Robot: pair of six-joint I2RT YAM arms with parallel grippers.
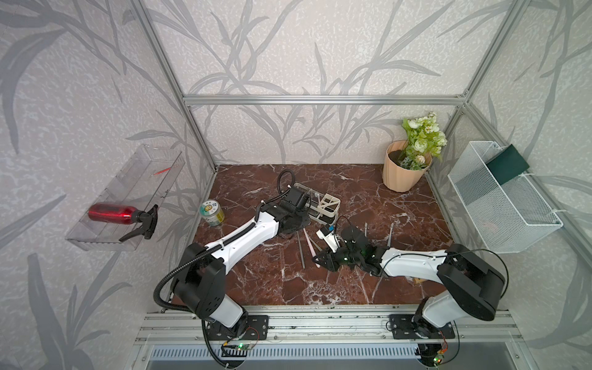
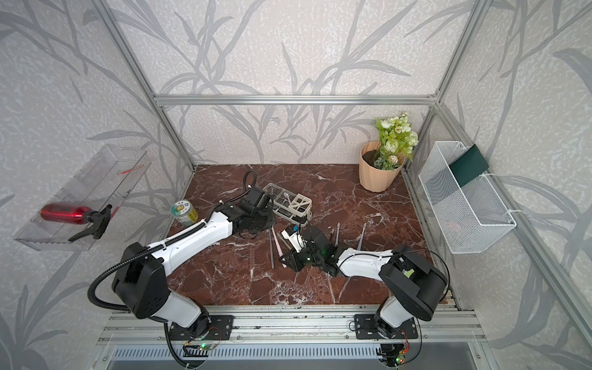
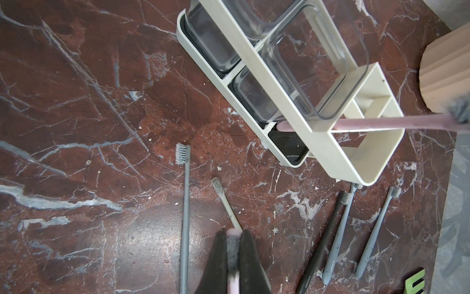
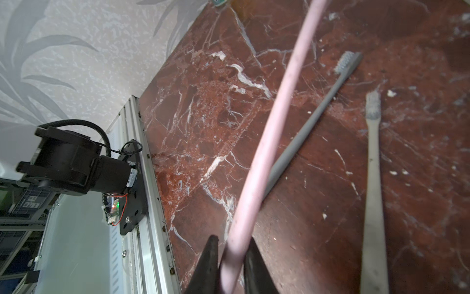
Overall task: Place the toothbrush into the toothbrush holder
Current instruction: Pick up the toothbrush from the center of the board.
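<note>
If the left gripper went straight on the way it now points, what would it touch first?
Most likely the beige toothbrush lying on the marble table, whose handle sits just ahead of the left gripper; depth is unclear.

Your left arm (image 1: 243,235) and right arm (image 1: 413,261) share one build: glossy white shells on the long links, matte black housings at the joints, and small screws dotting the white covers. A ribbed black conduit (image 1: 166,282) runs along the left one; the right carries a thin black cable (image 1: 419,255). Each stands on a black base plate (image 1: 258,325) with bolt holes, next to a small circuit board (image 4: 113,207) with a green light and red wire. The left claw (image 3: 234,233) and right claw (image 4: 232,239) have dark, wedge-shaped fingers.
</note>
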